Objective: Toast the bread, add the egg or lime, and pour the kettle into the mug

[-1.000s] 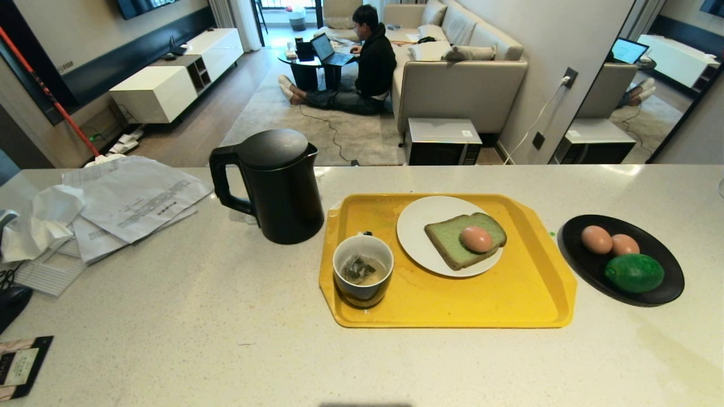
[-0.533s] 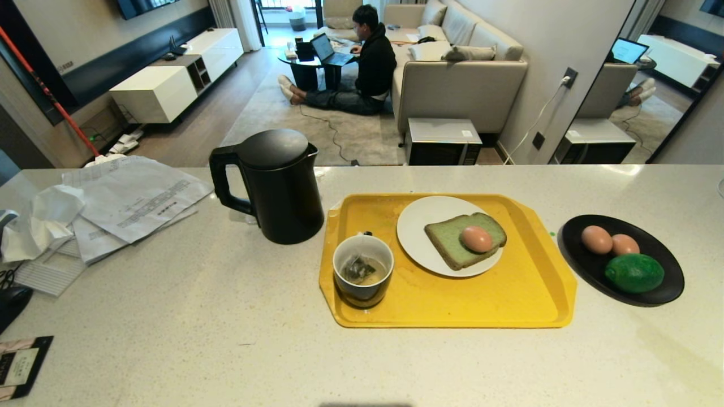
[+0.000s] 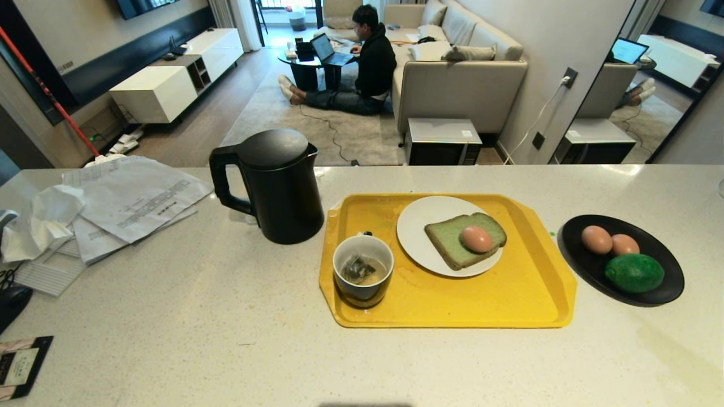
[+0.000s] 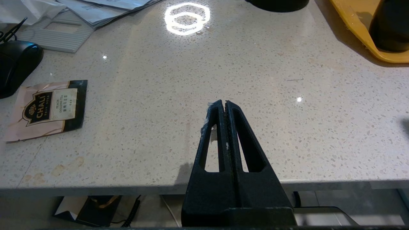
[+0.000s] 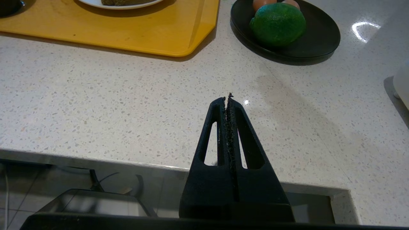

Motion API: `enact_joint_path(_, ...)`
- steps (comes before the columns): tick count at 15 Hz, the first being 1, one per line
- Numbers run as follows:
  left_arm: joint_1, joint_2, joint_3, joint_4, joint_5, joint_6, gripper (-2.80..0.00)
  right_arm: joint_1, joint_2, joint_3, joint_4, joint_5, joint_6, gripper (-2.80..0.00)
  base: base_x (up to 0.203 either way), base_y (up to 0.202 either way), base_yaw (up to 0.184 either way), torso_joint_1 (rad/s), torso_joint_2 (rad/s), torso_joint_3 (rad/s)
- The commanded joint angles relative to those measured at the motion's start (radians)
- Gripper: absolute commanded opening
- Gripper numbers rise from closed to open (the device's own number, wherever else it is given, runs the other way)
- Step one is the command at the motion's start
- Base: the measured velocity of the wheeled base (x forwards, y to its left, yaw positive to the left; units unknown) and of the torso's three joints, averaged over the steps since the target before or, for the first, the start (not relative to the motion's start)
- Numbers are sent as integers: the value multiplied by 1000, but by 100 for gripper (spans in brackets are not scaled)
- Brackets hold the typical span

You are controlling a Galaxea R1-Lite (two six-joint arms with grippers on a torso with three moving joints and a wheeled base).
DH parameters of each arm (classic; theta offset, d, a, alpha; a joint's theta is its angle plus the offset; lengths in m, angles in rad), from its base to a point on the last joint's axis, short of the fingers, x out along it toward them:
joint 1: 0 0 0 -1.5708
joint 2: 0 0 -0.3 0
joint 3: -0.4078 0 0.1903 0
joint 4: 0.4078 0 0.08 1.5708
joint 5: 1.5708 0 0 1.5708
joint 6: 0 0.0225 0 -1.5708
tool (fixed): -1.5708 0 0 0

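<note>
Egg (image 3: 477, 239) on bread (image 3: 465, 240) — well beyond both end effectors, left (image 4: 222, 103) and right (image 5: 227, 99) — each pressed closed, empty.

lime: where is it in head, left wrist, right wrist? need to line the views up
Head view: the lime lies at the right, on the near part of the black plate, in front of two eggs.
Left wrist view: not in it.
Right wrist view: the lime is near the top, on the same black plate.
Shared landmark: the yellow tray shows in all three.
</note>
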Motion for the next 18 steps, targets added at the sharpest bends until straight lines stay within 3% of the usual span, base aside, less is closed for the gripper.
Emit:
enact_joint_path(1, 1, 1, 0, 0, 0, 0, -280, 0, 0, 2, 0, 0, -1, -280, 0, 0, 0, 0, 0, 0)
enact_joint_path(18, 1, 0, 0, 0, 0, 0, -280, 0, 0, 2, -2, 0, 4, -280, 0, 0, 0, 0, 0, 0)
